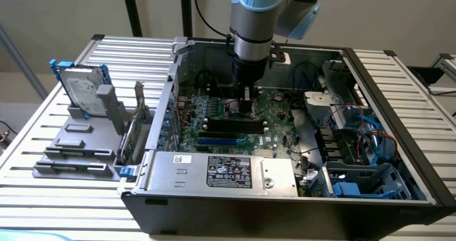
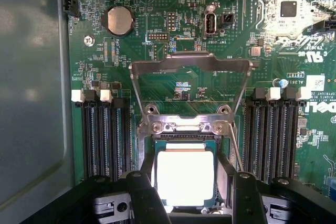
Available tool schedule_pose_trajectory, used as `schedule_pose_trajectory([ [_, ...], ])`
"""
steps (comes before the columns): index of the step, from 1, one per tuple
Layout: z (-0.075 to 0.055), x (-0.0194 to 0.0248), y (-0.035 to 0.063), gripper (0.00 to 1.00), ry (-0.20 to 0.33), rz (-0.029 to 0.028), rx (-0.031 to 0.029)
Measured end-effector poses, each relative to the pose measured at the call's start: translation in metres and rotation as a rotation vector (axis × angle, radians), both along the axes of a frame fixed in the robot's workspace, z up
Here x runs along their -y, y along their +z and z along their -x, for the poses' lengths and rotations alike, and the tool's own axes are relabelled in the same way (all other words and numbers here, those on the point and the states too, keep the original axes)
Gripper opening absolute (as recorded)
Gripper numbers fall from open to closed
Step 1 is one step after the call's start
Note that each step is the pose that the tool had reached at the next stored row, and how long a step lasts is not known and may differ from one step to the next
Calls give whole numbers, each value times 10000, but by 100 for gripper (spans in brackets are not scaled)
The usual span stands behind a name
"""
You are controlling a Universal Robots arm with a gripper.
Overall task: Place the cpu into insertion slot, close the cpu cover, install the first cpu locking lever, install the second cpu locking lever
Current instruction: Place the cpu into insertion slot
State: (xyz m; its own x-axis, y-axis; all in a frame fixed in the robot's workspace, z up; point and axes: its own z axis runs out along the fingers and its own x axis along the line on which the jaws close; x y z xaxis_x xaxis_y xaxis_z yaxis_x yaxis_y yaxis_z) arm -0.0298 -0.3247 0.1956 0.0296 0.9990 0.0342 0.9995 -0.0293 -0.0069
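We see jaws apart w/ cpu (image 2: pixel 185 177) lying flat btwn them, just beside flipped-open cpu cover (image 2: pixel 189 65).

cpu (image 2: pixel 185 174) crnrs — hid by hand (image 2: pixel 189 182), partly

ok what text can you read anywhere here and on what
"DELL", cut at the edge: board
"BATTERY": beside the coin cell
"INT_USB2": by the USB port
Other board print, grey box label, drive label: too small to read

Exterior view looks down obliquely; wrist view faces the shared motherboard (image 1: pixel 281 107) closely
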Motion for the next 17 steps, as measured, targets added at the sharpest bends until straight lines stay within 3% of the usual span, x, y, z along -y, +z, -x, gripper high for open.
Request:
schedule_pose_trajectory([
  [17,-16,0,33,55,-6,-1,-28],
])
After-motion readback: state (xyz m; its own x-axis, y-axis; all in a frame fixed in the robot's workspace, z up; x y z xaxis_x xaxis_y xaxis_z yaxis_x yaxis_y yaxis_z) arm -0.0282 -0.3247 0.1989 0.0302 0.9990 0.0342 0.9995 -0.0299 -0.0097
